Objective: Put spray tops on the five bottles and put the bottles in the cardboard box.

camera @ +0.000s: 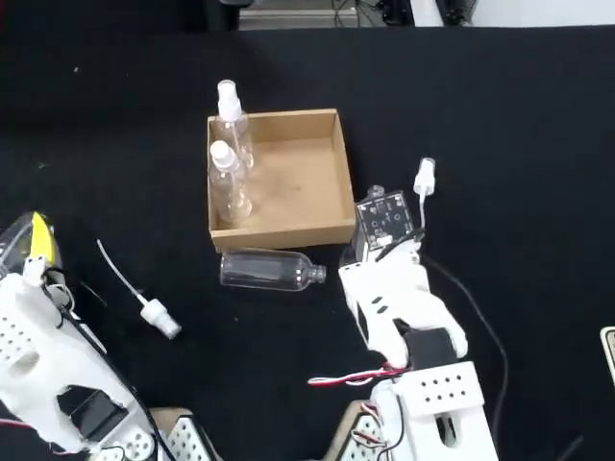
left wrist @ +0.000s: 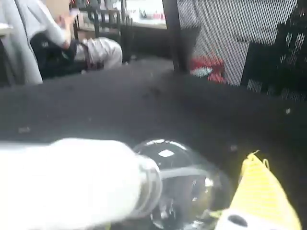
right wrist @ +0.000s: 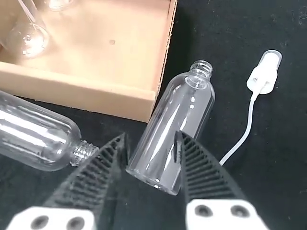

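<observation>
Here the right gripper (right wrist: 151, 139) sits at the near right corner of the cardboard box (camera: 279, 233), its jaws narrow and held above the base of an uncapped bottle (right wrist: 177, 115). This bottle's open neck points away from the gripper, just beside the box wall. A loose spray top (camera: 425, 179) lies on the black table (camera: 500, 115) to the right of it, its thin tube trailing back toward the arm. A second bare bottle (camera: 267, 271) lies on its side just in front of the box, neck to the right. Inside the box, along its left wall, stand two capped bottles (camera: 231, 123), one behind the other. Another spray top (camera: 159, 317) lies well to the near left. The left gripper (camera: 27, 240) is at the table's left edge with a clear bottle (left wrist: 177, 187) close against its yellow tip; whether it grips cannot be told.
</observation>
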